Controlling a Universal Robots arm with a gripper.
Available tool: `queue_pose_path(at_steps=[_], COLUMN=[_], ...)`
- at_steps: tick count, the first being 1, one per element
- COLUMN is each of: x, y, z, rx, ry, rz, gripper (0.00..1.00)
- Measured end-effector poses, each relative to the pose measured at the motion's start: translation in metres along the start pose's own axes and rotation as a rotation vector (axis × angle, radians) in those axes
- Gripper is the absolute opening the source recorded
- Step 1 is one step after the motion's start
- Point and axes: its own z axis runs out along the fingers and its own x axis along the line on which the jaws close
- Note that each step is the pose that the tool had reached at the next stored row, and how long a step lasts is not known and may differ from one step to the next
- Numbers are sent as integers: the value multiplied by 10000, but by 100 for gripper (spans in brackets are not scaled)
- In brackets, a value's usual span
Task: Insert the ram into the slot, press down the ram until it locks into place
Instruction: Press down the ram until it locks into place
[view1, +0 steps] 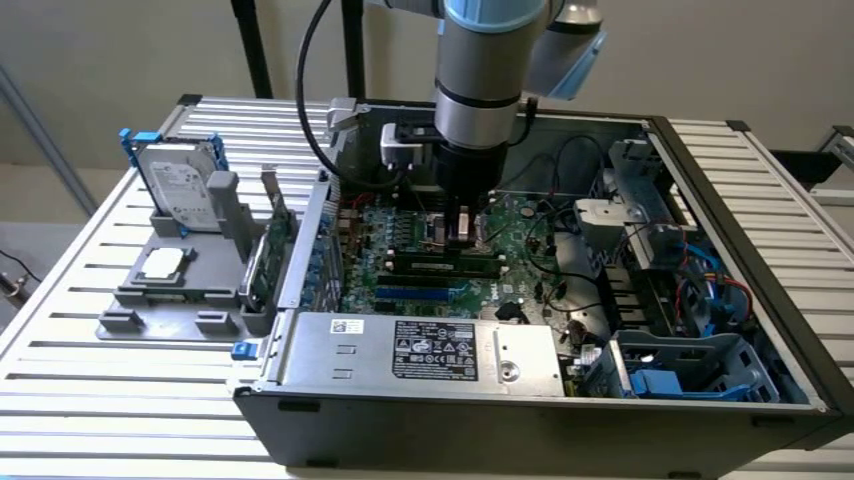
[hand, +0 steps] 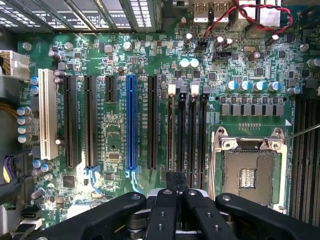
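Reaching down into the open computer case (view1: 534, 400), the arm holds its claw (view1: 461, 228) low over the motherboard (view1: 400, 225), close to the board's middle. In the wrist view the claw (hand: 175, 192) has its two black fingers (hand: 164, 210) drawn close together, with a thin dark line between their tips; whether that line is the ram or only the gap between them cannot be told for sure from this angle. In the exterior view the ram (view1: 447, 265) lies lengthwise just below the claw, sitting along the bank of memory sockets. The slot (hand: 182, 135) is one of four parallel black sockets with pale end clips, standing between the black expansion sockets and the CPU socket (hand: 248, 167); the claw's tips sit over the near end of these sockets. A bright blue socket (hand: 131, 122) runs parallel, further off. Beside the case, at the exterior view's left, a hard drive (view1: 183, 190) stands in a grey fixture (view1: 167, 290) on the slatted tabletop (view1: 80, 380).
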Motion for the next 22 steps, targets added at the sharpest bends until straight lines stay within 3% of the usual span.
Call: queue_pose_path(at_steps=[4,9,11,19,22], x=[1,-1,-3,7,9], y=[0,-2,-1,-9,-10], z=[40,67,20,-338,-382], rx=[-8,-30,-66,-148,-155], ry=[16,-14,-36,-15,-37], rz=[-1,-3,1,1,-1], gripper=[11,11,11,11,11])
